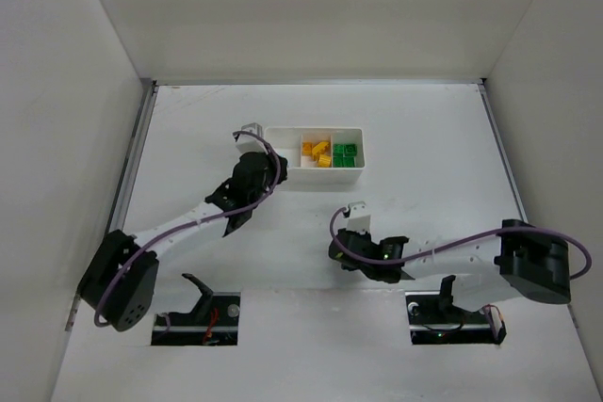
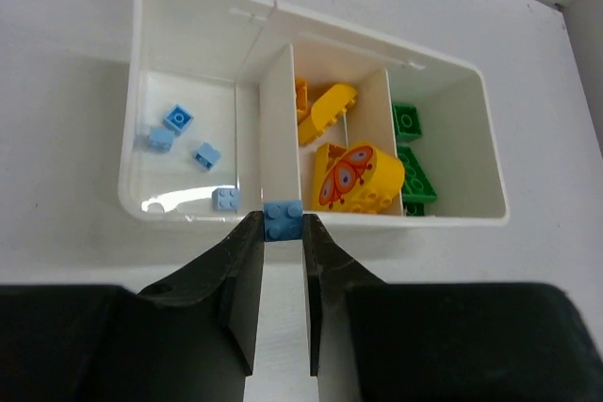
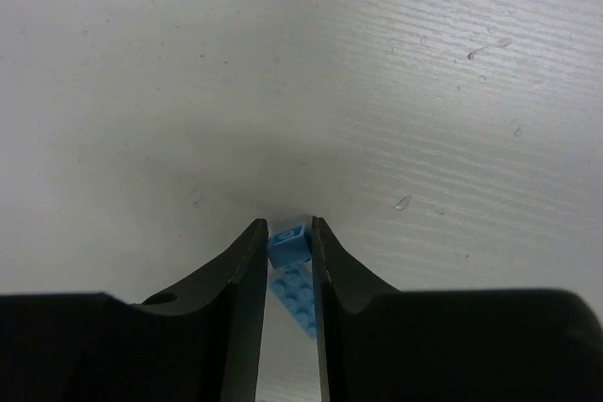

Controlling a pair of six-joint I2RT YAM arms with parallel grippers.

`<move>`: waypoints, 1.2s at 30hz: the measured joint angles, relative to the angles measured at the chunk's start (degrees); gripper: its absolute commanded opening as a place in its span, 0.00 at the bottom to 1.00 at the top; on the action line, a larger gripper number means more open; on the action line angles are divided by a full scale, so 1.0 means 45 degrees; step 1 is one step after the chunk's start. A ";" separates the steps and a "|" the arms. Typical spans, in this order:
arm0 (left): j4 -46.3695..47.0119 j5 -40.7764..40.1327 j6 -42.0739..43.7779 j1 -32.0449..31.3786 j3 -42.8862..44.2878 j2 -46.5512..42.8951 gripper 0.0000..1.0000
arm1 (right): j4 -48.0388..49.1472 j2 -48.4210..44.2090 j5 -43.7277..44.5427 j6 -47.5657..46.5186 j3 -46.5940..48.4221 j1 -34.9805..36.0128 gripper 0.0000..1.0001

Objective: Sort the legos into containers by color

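The white tray has three containers: several light blue legos lie in the left one, yellow-orange legos in the middle one, green legos in the right one. My left gripper is shut on a small blue lego, held at the tray's near wall where the left divider meets it. My right gripper is down at the table, shut on a tiny blue lego. A flat blue lego lies on the table between its fingers, right next to the held one.
In the top view the tray sits at mid-table towards the back. White walls enclose the table on the left, back and right. One yellow piece in the middle compartment carries an orange butterfly print.
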 measured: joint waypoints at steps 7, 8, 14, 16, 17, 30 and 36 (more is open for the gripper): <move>0.0355 0.0039 0.0112 0.0874 0.1248 0.2492 0.31 | -0.0068 -0.1083 0.0189 -0.0005 -0.0005 0.0078 0.25; 0.0359 0.0049 0.0151 0.0976 0.1355 0.2754 0.36 | -0.0044 -0.1297 0.0233 -0.0005 -0.0005 0.0078 0.25; 0.0330 0.0015 0.0146 0.1190 0.1472 0.2793 0.44 | 0.0758 -0.1545 0.0257 -0.0928 0.0141 -0.0563 0.25; 0.0340 0.0010 0.0146 0.1107 0.1399 0.2327 0.42 | 0.1161 -0.1205 0.0214 -0.1564 0.0593 -0.1151 0.24; 0.0340 0.0005 0.0146 0.1054 0.1263 0.1928 0.41 | 0.1413 -0.0937 0.0146 -0.1938 0.0981 -0.1501 0.24; -0.2021 -0.0680 -0.0631 0.0029 -0.3701 -0.4745 0.40 | 0.4255 0.4775 -0.1277 -0.5513 0.8451 -0.4177 0.33; -0.3419 -0.0772 -0.1491 -0.0622 -0.4915 -0.6455 0.40 | 0.4289 0.6557 -0.1666 -0.6135 1.0278 -0.4687 0.56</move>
